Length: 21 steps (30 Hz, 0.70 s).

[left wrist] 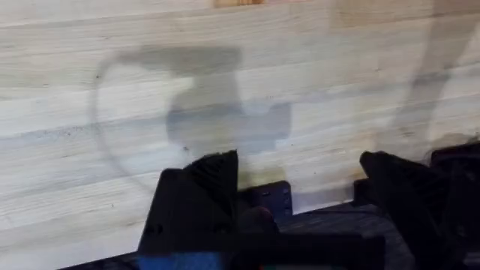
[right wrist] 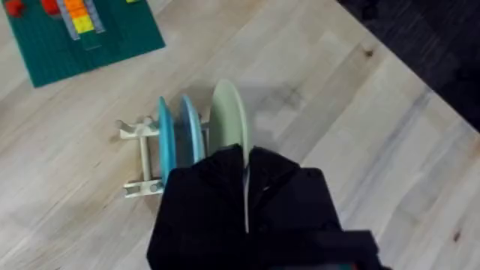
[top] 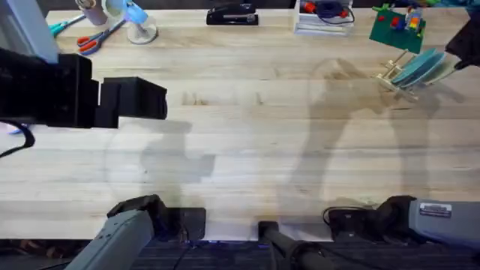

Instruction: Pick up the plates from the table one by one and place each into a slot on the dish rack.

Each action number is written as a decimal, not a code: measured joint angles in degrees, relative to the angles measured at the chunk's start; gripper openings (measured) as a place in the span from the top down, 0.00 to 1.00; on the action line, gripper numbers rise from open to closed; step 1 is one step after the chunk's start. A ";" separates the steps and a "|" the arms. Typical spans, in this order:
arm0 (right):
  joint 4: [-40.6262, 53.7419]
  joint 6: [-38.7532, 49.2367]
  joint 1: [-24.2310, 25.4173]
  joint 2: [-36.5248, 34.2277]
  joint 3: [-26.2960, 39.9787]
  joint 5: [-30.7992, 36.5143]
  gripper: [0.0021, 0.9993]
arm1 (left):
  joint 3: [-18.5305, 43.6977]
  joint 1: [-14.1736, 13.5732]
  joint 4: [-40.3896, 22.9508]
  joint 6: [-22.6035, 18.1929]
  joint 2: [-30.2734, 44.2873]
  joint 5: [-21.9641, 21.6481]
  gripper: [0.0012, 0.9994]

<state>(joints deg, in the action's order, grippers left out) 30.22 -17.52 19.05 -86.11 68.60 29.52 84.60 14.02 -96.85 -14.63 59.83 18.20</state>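
Note:
The dish rack [top: 396, 75] stands at the far right of the table [top: 247, 135]. In the right wrist view the rack [right wrist: 139, 161] holds two light blue plates [right wrist: 166, 135] upright in neighbouring slots. Beside them a pale green plate [right wrist: 227, 112] stands on edge, and my right gripper [right wrist: 246, 180] is shut on its rim. In the overhead view the right gripper [top: 463, 46] is just beyond the rack at the right edge. My left gripper [left wrist: 300, 180] hovers open over bare wood, with nothing between its fingers. It appears large and dark at the left [top: 135, 97] in the overhead view.
A green brick board [top: 397, 26] with toy bricks lies just behind the rack. Scissors [top: 97, 37], a black stapler [top: 232, 15] and a white tray [top: 322, 19] line the far edge. The table's right edge runs close to the rack.

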 joint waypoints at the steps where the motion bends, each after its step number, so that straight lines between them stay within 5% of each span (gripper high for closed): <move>1: -0.35 0.00 0.04 -0.38 0.00 -0.43 0.97 | 0.00 0.00 0.01 0.00 0.00 0.00 0.01; 21: -1.03 0.02 0.66 -3.64 0.00 -1.99 0.97 | 0.00 0.00 0.01 0.00 0.01 0.00 0.01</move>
<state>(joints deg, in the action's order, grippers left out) 29.19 -17.50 19.71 -89.76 68.60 27.52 84.60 14.02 -96.84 -14.63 59.84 18.20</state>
